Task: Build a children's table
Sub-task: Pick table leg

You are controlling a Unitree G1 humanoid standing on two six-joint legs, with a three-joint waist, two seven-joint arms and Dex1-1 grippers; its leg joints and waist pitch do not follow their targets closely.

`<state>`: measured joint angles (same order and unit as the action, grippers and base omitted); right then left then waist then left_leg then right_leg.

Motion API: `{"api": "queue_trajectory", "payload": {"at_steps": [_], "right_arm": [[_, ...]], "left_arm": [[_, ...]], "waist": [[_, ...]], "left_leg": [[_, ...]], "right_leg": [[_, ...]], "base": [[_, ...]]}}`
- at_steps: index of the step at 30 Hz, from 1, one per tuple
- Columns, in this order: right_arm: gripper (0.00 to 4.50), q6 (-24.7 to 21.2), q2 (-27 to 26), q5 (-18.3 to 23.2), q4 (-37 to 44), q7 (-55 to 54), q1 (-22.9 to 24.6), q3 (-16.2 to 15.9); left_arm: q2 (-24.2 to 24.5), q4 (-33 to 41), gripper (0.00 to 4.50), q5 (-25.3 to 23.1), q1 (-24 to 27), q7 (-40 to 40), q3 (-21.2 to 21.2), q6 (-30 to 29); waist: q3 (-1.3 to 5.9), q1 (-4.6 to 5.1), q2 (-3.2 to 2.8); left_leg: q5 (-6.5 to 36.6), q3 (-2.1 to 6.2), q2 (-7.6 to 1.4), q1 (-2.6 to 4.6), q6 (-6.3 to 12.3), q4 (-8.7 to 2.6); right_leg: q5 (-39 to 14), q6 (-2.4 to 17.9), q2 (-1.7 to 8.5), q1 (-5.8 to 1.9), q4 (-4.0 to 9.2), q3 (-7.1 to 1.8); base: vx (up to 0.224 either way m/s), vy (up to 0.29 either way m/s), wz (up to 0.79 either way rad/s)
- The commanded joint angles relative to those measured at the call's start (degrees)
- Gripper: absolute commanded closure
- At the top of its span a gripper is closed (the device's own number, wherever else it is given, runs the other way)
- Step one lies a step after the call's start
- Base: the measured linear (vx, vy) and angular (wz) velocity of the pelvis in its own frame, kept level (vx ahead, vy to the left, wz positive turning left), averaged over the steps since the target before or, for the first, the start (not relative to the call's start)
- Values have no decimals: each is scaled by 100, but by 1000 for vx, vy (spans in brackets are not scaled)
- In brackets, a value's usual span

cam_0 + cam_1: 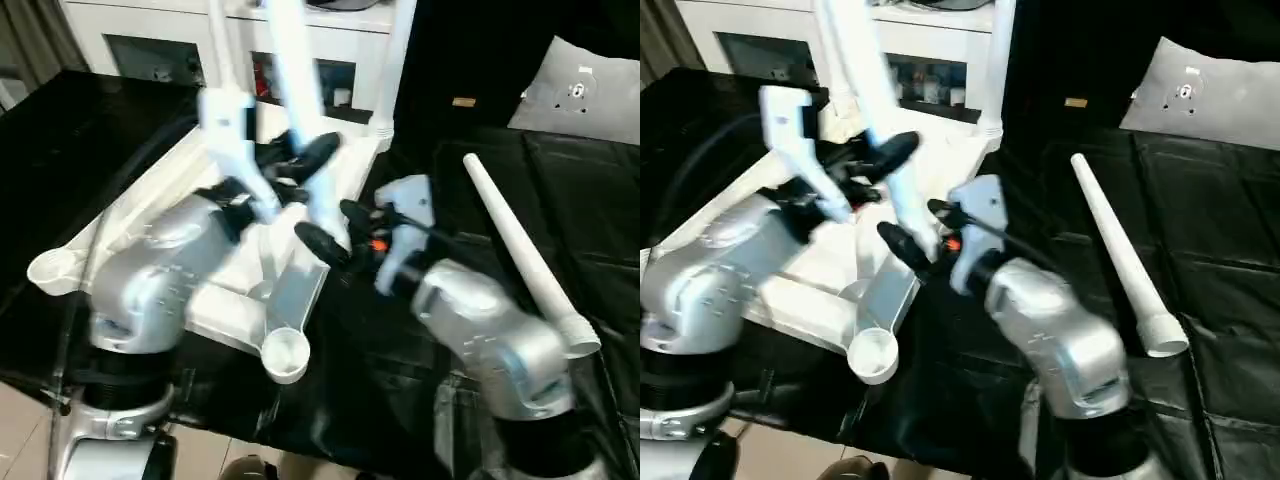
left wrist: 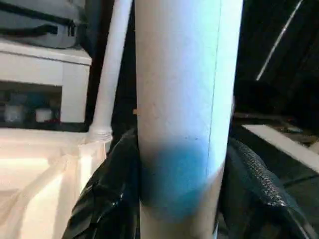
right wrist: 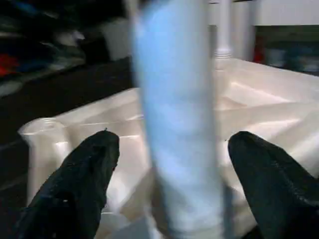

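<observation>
A spare white leg [image 1: 522,255] lies loose on the black cloth [image 1: 590,230] to the robot's right, its wide end toward the near edge, well apart from the rest. Beyond it a grey-white pillow [image 1: 580,90] leans at the far right, and a white cabinet [image 1: 130,40] with glass doors runs along the back. The work surface is draped in black sheeting, with pale floor tiles [image 1: 20,420] showing below its near edge. The table top [image 1: 120,225] lies upside down on the cloth at the robot's left, ribs up, with round sockets at its corners — one empty socket [image 1: 284,352] sits at the near corner, and two upright legs [image 1: 392,60] already stand in the far corner sockets. Both silver forearms reach forward over the top and meet around a third leg [image 1: 300,90] held upright above it. The left gripper [image 1: 285,160] is clamped on this leg, its black fingers [image 2: 107,199] pressed against both sides of the tube. The right gripper [image 1: 325,230] sits lower on the same leg with its fingers [image 3: 79,174] spread wide to either side — a clear gap between each pad and the tube.
</observation>
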<state>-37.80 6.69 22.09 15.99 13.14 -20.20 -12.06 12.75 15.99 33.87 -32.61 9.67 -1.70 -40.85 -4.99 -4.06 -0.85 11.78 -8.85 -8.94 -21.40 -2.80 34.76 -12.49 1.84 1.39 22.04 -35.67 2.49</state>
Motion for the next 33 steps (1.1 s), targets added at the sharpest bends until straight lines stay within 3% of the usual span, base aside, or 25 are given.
{"api": "queue_trajectory", "payload": {"at_steps": [1,7,11,16,29,31,33], "right_arm": [[102,36,-51,-225,-104,-205,-35,-124],[153,-34,-254,-455,-182,-484,-79,-222],[188,29,-348,-554,-312,-463,-114,-312],[237,22,-399,-599,-335,-487,-143,-300],[255,159,-624,-619,-428,-440,-131,-172],[255,238,-629,-582,-436,-359,-110,-149],[255,307,-629,-517,-463,-250,-96,-111]], "left_arm": [[-29,175,262,-213,-73,-154,-140,27],[-44,300,262,-559,-38,-265,-408,-3],[-135,365,262,-636,-25,-349,-488,-61],[-138,359,262,-805,-7,-378,-518,-32],[-142,363,262,-1142,78,-610,-410,-185],[-206,389,206,-998,124,-517,-327,-140],[-233,403,192,-873,164,-406,-255,-103]], "waist": [[365,30,-17],[357,97,-9],[367,118,-4],[359,123,-15],[412,115,-38],[411,111,-36],[426,106,-38]], "left_leg": [[331,131,-368,36,-228,-399],[406,136,-354,30,-243,-404],[327,133,-352,18,-223,-391],[373,138,-360,26,-229,-400],[249,138,-363,27,-222,-371],[263,137,-360,22,-220,-371],[241,138,-358,18,-211,-360]], "right_leg": [[-373,776,623,-297,395,-371],[-487,666,612,-300,408,-373],[-231,739,606,-310,391,-373],[-278,744,612,-309,391,-371],[42,836,617,-331,351,-370],[28,857,621,-334,353,-369],[63,877,623,-350,346,-369]], "base": [[0,0,0],[0,0,0],[0,0,0],[0,0,0],[0,0,0],[0,0,0],[0,0,0]]}}
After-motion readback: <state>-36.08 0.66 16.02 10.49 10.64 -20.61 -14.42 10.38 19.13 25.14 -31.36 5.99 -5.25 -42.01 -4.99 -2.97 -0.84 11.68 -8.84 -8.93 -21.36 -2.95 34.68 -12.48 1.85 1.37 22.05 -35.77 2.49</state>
